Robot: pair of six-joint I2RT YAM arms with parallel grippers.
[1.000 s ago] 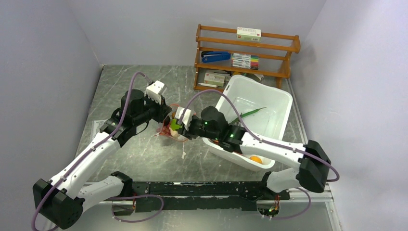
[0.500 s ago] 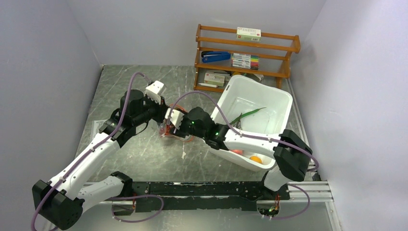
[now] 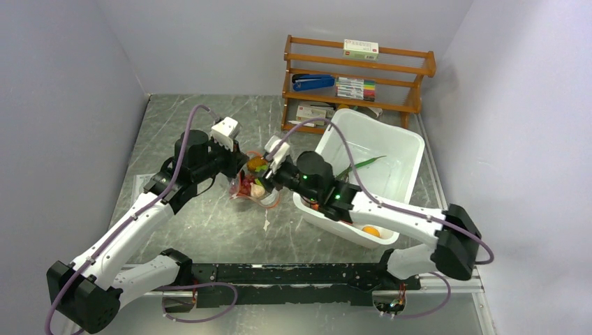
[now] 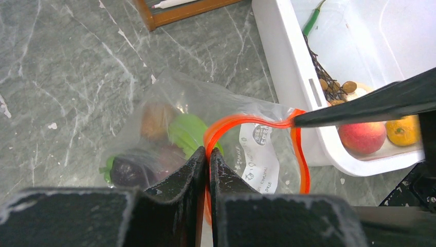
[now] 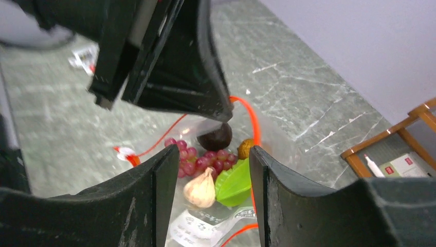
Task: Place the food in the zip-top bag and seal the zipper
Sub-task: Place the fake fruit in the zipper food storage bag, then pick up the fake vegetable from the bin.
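The bag [image 4: 247,118] lies on the table [image 4: 77,62] beside the bin [image 4: 288,77]. We judge it light, limp and slippery, so we grip only its stiffer zipper [image 4: 241,121]. The left gripper [image 4: 207,157] pinches that strip, and the right gripper [image 5: 212,154] is half open over the mouth. Bagged: grapes [image 5: 198,157], bulb [image 5: 200,189], pod [image 5: 234,184]. In the bin: peach [image 4: 362,138], orange [image 4: 403,131], berry twigs [image 4: 334,87].

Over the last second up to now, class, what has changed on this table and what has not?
The right end effector swung left over the zip-top bag, then drew back toward the white bin; it is open now. The left end effector stayed shut on the zipper, holding the mouth open. The bin and the wooden rack did not move.
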